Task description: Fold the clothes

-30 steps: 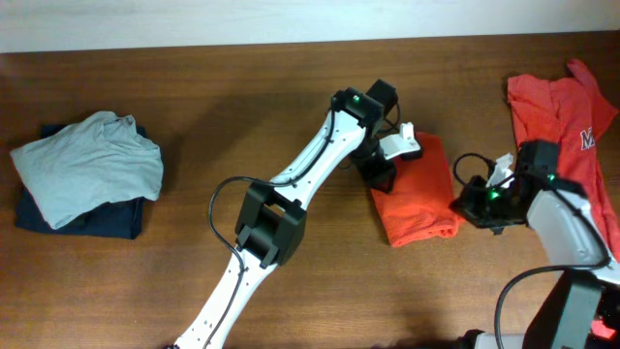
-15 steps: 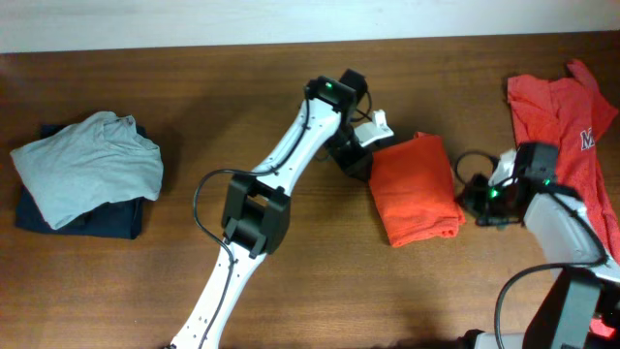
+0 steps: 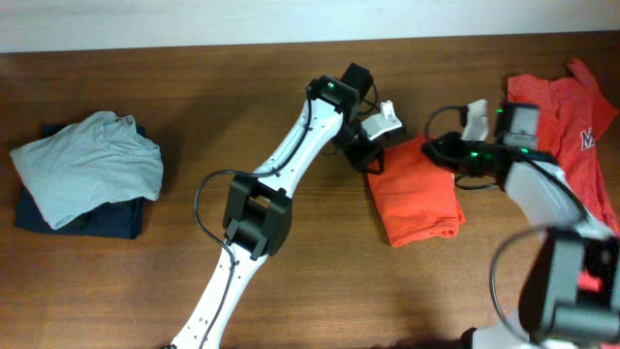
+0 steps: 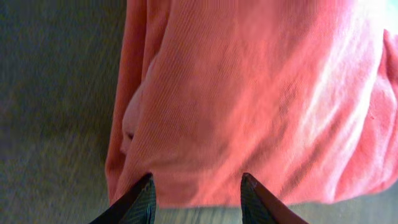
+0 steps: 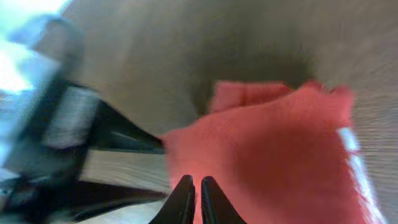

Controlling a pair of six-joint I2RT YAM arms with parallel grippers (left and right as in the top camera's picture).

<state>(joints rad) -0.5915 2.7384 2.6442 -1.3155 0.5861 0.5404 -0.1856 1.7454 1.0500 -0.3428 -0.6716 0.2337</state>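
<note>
We see a worktop (image 3: 194, 107) of dark brown wood, smooth, with fine grain and a soft sheen. The folded T-shirt (image 3: 417, 199) is matt orange-red knitted cloth with thin ribs. The second T-shirt (image 3: 572, 102) is the same cloth, with white printed letters. The grey garment (image 3: 87, 165) and the navy garment (image 3: 107, 225) are soft matt cloth. The fingers (image 4: 140, 200) of the left hand (image 4: 195, 196) and of the right hand (image 5: 193, 198) look like black matt plastic. The left arm (image 3: 291, 160) has a white glossy shell.

Two red shirts: a folded shirt (image 3: 417, 199), a spread shirt (image 3: 572, 136). One grey garment (image 3: 87, 165), one dark blue garment (image 3: 92, 223). Two robot arms: left arm (image 3: 291, 160), right arm (image 3: 542, 189). One surface (image 3: 194, 87).
</note>
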